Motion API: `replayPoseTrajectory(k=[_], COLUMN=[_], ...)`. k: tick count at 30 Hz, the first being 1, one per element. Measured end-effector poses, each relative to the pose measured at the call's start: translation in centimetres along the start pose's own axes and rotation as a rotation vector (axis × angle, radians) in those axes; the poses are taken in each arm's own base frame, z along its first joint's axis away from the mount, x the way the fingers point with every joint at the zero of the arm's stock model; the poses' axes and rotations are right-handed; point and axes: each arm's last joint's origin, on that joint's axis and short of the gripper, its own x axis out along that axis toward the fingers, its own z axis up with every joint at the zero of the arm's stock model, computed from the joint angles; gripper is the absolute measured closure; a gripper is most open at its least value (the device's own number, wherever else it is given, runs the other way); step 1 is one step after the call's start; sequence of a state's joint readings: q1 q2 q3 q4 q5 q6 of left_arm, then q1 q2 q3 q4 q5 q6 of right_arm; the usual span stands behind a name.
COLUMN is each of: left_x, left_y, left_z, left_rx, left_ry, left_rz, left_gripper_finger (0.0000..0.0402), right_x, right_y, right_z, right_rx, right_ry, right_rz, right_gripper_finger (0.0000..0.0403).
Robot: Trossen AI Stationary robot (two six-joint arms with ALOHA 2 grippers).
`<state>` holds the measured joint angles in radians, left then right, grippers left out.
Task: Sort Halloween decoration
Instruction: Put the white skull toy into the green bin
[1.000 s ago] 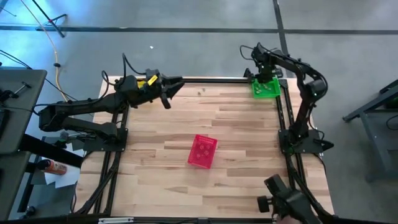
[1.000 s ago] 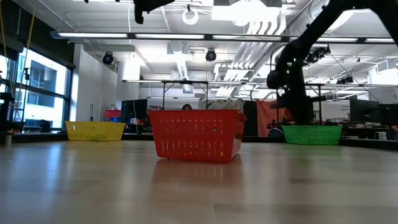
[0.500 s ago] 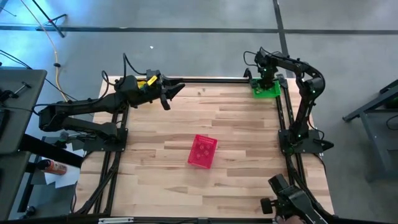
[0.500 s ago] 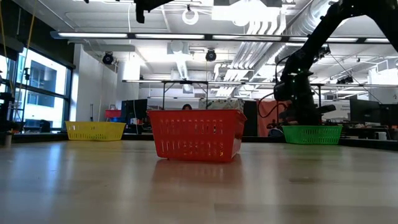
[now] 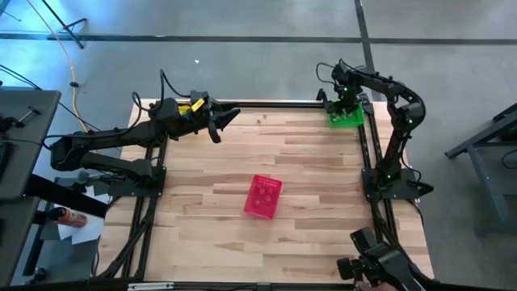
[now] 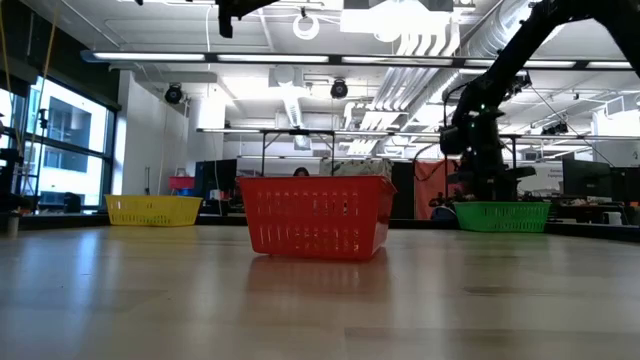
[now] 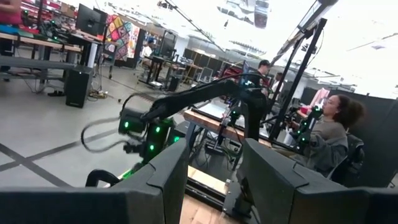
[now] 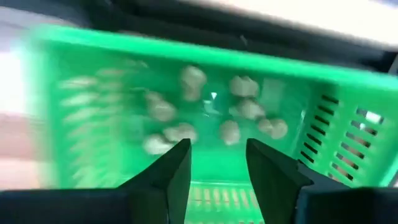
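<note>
Several small pale trinkets [image 8: 239,109] lie on the floor of the green mesh basket [image 8: 186,50], which stands at the table's far right corner [image 5: 349,119]. My right gripper [image 8: 217,146] hovers just above that basket [image 6: 502,215], open, pointing down, with nothing between its fingers. My left gripper [image 5: 230,113] waits high over the far left part of the table, open and empty [image 7: 214,155], pointing level toward the right arm. No trinket shows on the tabletop.
A pink-red mesh basket [image 5: 262,196] stands near the table's middle [image 6: 315,215]. A yellow basket [image 6: 153,209] sits at the far left, mostly under my left arm [image 5: 194,105]. Bare wood lies around them. A seated person [image 7: 333,134] is beyond the table's right side.
My right gripper dipped down over the green basket, then rose a little again, staying above it. The baskets have kept their places.
</note>
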<state>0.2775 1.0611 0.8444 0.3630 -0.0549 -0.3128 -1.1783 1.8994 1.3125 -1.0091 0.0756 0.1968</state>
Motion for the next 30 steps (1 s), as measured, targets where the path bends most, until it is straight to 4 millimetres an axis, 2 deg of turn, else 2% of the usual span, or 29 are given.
replayPoseTrajectory(k=[4, 9, 13, 18, 21, 24, 27, 30], left_x=[0.0, 0.0, 0.0, 0.0, 0.0, 0.1, 0.5, 1.1], left_y=[-0.1, -0.1, -0.1, 0.0, 0.4, 1.0, 1.4, 1.8], left_z=[0.0, 0.0, -0.1, 0.0, 0.1, 0.7, 2.0, 2.4], left_rx=[0.000, 0.001, 0.043, 0.062, 0.065, 0.071, 0.077, 0.136], left_ry=[0.004, 0.004, 0.005, 0.004, 0.008, 0.032, 0.069, 0.129], left_rz=[-0.006, -0.006, -0.005, -0.001, -0.018, -0.073, -0.122, -0.118], left_gripper_finger=[0.0257, 0.0257, 0.0257, 0.0257, 0.0257, 0.0257, 0.0257, 0.0257], right_x=[-3.8, -11.1, -17.2, -23.0, -25.2, -26.4, -26.7, -26.4], right_y=[-0.1, -0.3, 0.5, 2.8, 5.0, 7.5, 9.9, 12.1], right_z=[-0.4, -2.5, -5.6, -10.3, -13.0, -15.4, -17.3, -18.8], right_rx=[-0.028, -0.087, -0.231, -0.454, -0.621, -0.809, -0.972, -1.121], right_ry=[-0.168, -0.477, -0.725, -0.979, -1.076, -1.159, -1.229, -1.263], right_rz=[0.122, 0.439, 0.747, 0.948, 1.056, 1.124, 1.118, 1.090], right_gripper_finger=[0.0251, 0.0251, 0.0251, 0.0251, 0.0251, 0.0251, 0.0251, 0.0251])
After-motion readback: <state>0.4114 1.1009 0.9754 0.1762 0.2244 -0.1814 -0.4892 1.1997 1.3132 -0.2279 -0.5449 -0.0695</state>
